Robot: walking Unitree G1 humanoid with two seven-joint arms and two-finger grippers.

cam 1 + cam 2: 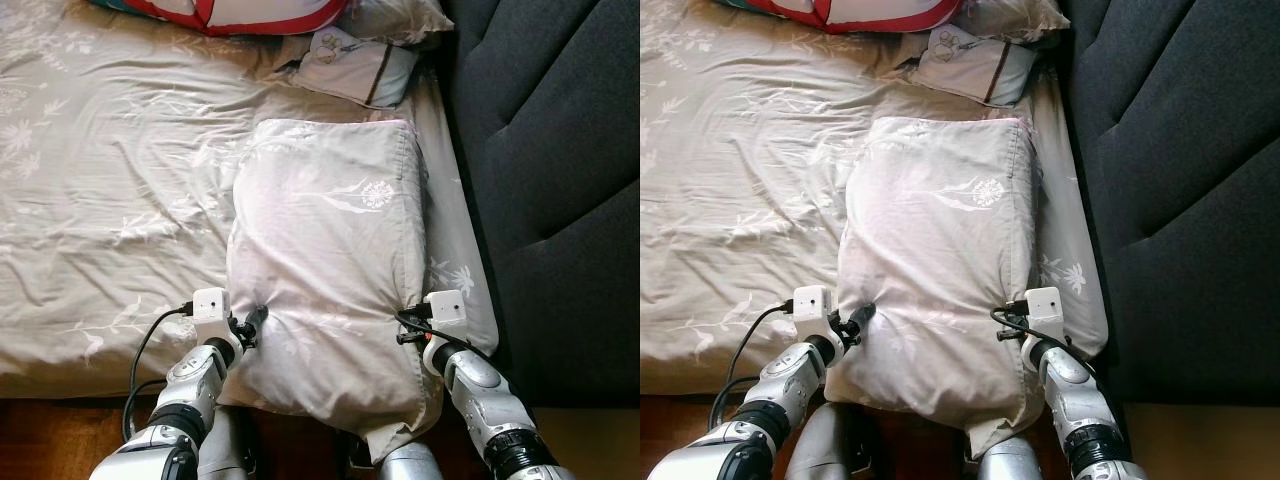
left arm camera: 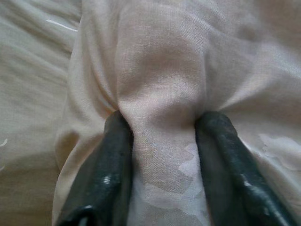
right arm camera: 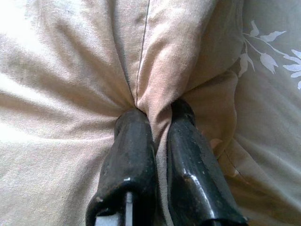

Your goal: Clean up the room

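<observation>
a large pale grey floral pillow (image 1: 325, 260) lay lengthwise on the bed's wrinkled beige floral sheet (image 1: 100, 180), beside the dark padded headboard (image 1: 560, 150), its near end hanging over the bed's edge. the left gripper (image 2: 162, 127) pinched a thick fold of its fabric; the right gripper (image 3: 157, 120) was pressed almost together on a thin fold at the opposite side. a small pale cushion (image 1: 350, 65) and a red-edged pillow (image 1: 220, 12) sat further up the bed. tidying looked partway: the pillow was gripped but not yet squared at the headboard.
</observation>
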